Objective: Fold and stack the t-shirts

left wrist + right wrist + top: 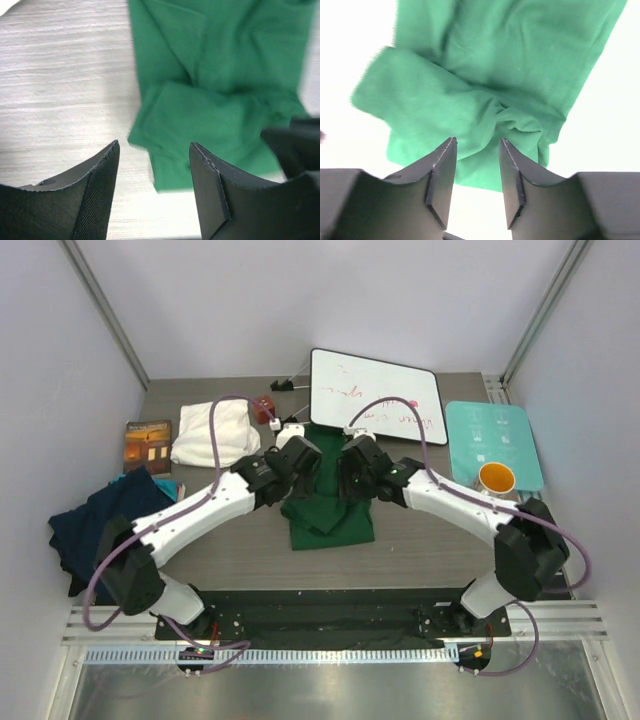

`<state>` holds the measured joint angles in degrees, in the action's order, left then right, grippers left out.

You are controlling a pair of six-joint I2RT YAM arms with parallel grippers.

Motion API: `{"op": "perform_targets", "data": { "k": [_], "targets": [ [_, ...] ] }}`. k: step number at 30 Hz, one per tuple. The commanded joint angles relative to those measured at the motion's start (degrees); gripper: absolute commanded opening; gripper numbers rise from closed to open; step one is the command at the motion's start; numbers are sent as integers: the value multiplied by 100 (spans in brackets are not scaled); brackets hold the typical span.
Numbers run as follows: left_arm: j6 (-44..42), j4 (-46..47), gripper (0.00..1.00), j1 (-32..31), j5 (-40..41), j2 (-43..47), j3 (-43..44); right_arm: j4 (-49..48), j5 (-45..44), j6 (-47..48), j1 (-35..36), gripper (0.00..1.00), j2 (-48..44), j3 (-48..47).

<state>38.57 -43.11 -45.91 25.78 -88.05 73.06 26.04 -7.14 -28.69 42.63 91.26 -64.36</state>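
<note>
Two claws hang over the green shirt (325, 515), which lies crumpled and partly folded at the middle of the desk (430, 540), between the two arms. Left claw (298, 462) (overhead view): above the shirt's upper left part. In its wrist view the left claw (154, 145) has its jaws spread wide with nothing between them; bare desk and the shirt's folded left edge lie below the gap. Right claw (355, 465): above the shirt's upper right part, just beside the left one. In its wrist view the right claw (477, 140) likewise has its jaws parted; a bunched ridge of green cloth lies below the gap, pinched by neither finger. The shirt's near half shows a doubled layer with an uneven hem. White shirt (215, 432): folded into a thick pad at the far left of the desk, with the left arm's cable crossing above it. Navy shirt (95, 525): heaped loosely at the near left edge, beside the left arm. Book (148, 445): flat, just left of the white shirt. Whiteboard (375, 395): far centre, marked with red scribbles. Teal board (495, 435): far right, with an orange mug (496, 478) at its near end.
</note>
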Motion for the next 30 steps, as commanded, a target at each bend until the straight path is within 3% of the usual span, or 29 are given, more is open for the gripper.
{"op": "perform_targets", "data": {
  "k": [1,5,12,30],
  "targets": [
    [125,320,57,-383,-363,447,-607,-258,-131,83,-9,47,-916,204],
    [300,996,55,-690,-548,167,-1292,-205,343,91,-9,49,-927,459],
    [406,1586,55,-1008,-469,-441,-1399,-652,1047,-163,-1,50,-742,1056],
    [520,2132,47,-1008,-328,-177,-2287,-1567,1759,-647,43,53,-30,1119]
  ]
}}
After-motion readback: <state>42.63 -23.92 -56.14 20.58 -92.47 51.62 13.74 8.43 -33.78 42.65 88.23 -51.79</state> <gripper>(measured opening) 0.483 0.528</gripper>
